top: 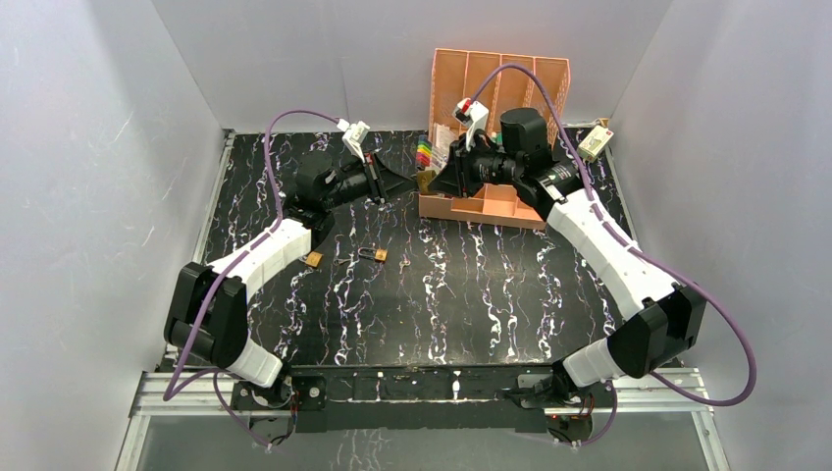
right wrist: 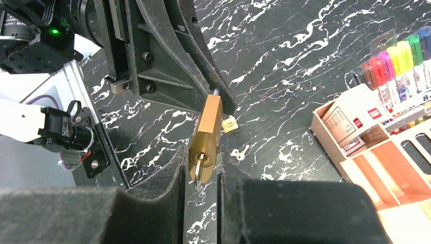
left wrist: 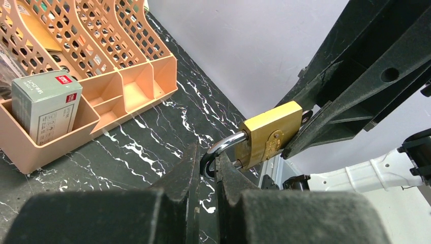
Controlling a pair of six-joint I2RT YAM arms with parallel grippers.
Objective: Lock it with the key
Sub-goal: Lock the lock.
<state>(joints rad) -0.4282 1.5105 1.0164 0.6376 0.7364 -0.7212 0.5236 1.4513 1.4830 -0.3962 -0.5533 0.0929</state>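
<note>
1. Item: brass padlock (left wrist: 267, 136). It is held in the air between the two claws, above the far middle of the counter (top: 491, 294), just beside the orange organizer (top: 500, 74) that stands at the far edge toward the far right corner.
2. Left gripper (left wrist: 207, 158): closed on the padlock's steel shackle (left wrist: 223, 145), with the fingers pinching the loop. The body juts away toward the other arm.
3. Right gripper (right wrist: 202, 158): closed on the body, with the key in the keyway at its base. The fingers are pressed tight on either side of the body.
4. Shackle: the pictures do not show whether it is latched. Its legs run into the body, but the joint is too small to read.
5. Step in hand, as judged: the key is seated and the lock is braced between both arms, but the turning stage is not under way.
6. Next move, as judged: the right gripper should let go of the body and grip the key, then roll about the key's axis while the left holds the shackle firm and pressed home. If the two axes are misaligned, the key may bind or slip out of the pinch.
7. Other stock: a small padlock (top: 371, 254) and a brass piece (top: 314, 259) lie on the counter toward the left edge. A marker set (right wrist: 401, 56) stands by the organizer.
</note>
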